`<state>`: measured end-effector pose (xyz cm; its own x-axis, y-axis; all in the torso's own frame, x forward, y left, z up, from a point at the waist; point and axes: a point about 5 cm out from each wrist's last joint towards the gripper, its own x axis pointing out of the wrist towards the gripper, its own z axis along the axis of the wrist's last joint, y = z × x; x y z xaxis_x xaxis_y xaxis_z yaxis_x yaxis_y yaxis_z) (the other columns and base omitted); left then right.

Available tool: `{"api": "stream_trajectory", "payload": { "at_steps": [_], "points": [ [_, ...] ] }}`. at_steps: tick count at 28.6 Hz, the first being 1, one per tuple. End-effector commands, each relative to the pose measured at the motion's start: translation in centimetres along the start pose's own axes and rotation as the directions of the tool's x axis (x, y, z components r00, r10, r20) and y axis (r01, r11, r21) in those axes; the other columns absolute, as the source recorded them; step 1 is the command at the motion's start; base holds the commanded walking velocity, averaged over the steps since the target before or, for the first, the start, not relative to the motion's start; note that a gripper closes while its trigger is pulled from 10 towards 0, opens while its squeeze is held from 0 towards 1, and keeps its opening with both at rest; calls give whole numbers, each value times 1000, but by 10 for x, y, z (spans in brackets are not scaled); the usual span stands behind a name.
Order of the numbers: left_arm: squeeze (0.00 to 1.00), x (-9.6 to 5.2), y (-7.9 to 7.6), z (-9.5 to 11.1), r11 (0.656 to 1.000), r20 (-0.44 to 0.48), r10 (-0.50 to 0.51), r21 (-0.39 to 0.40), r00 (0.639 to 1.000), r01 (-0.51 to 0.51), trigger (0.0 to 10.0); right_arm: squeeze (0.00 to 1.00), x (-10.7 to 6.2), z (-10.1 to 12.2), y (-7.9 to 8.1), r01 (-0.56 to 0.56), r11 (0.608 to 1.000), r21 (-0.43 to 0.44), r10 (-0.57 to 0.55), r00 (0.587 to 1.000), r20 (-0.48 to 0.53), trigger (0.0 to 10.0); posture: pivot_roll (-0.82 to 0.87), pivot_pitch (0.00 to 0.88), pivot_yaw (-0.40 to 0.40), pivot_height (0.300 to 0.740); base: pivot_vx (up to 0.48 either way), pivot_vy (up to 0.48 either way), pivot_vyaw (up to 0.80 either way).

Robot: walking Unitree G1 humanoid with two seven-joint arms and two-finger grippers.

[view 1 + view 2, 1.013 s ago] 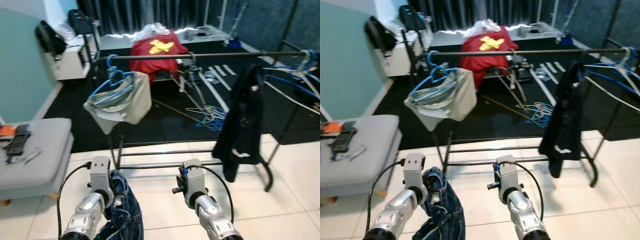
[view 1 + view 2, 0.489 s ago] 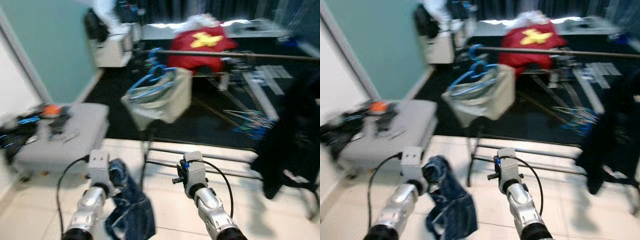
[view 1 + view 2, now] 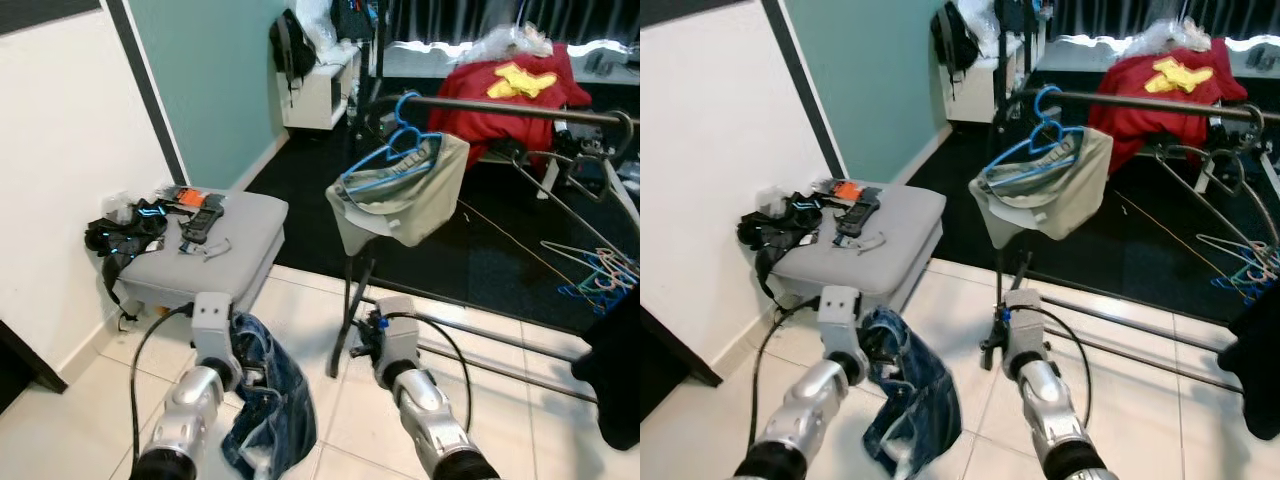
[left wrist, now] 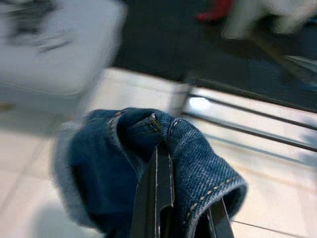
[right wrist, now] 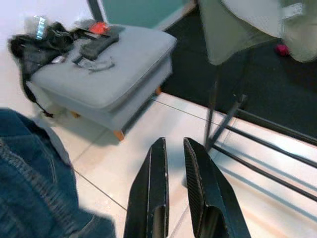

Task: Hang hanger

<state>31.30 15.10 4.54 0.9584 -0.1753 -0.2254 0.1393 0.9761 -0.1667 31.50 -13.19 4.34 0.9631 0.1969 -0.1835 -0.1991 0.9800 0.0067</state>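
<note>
A blue hanger (image 3: 392, 160) carrying a beige-grey garment (image 3: 405, 200) hangs at the left end of the dark clothes rail (image 3: 530, 108). My left gripper (image 4: 159, 157) is low in front of me, over the white tiles, shut on a bunch of blue jeans (image 3: 272, 405) that droops below it. The right gripper (image 5: 173, 145) is beside it at the same height, its fingers close together with nothing between them, pointing toward the rack's foot bars (image 3: 480, 345).
A grey ottoman (image 3: 230, 255) with black straps and small gadgets on it stands to the left against the white wall. A black garment (image 3: 615, 390) hangs at the right edge. Loose hangers (image 3: 595, 275) lie on the dark floor, and a red garment (image 3: 510, 80) lies behind the rail.
The camera has swung to the left, so the ottoman and wall now take up the left half and the rack has slid right. The jeans stay in my left gripper.
</note>
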Motion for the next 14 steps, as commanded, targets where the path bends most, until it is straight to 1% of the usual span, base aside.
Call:
{"api": "stream_trajectory", "payload": {
  "at_steps": [1,4,5,8,9,10,11,13,14],
  "points": [
    [0,1,1,-1,999,-14,9,-34,1000,-10,10000,0,-2,-7,2,-7,1000,11,7,1000,-24,10000,-77,20,71,740,0,0,800],
    [0,1,2,-3,998,-21,19,-54,1000,-20,10000,0,-2,-9,2,-6,1000,9,7,999,-44,10000,-72,18,68,740,0,0,800],
    [0,0,5,-4,999,-36,33,-36,999,-34,10000,0,-1,-9,4,-21,1000,-14,20,999,-47,10000,-64,16,61,740,0,0,0],
    [0,0,5,-4,999,-36,33,-36,999,-34,10000,0,-1,-9,4,-21,1000,-14,20,999,-47,10000,-64,16,61,740,0,0,0],
    [0,-2,14,-3,997,-40,79,-8,996,-79,10000,0,0,-7,5,-28,999,-21,27,999,-38,10000,-51,24,48,740,0,0,800],
    [0,-2,14,-3,997,-40,79,-8,996,-79,10000,0,0,-7,5,-28,999,-21,27,999,-38,10000,-51,24,48,740,0,0,800],
    [0,-5,24,-4,990,-54,138,19,989,-138,10000,0,1,-6,7,-30,999,-26,29,999,-39,10000,-41,21,24,740,0,0,800],
    [0,-5,24,-4,990,-54,138,19,989,-138,10000,0,1,-6,7,-30,999,-26,29,999,-39,10000,-41,21,24,740,0,0,800],
    [0,-9,32,-7,982,-76,191,18,979,-190,10000,0,1,-6,8,-30,999,-27,29,999,-40,10000,-33,15,18,740,0,0,800]
  ]
}}
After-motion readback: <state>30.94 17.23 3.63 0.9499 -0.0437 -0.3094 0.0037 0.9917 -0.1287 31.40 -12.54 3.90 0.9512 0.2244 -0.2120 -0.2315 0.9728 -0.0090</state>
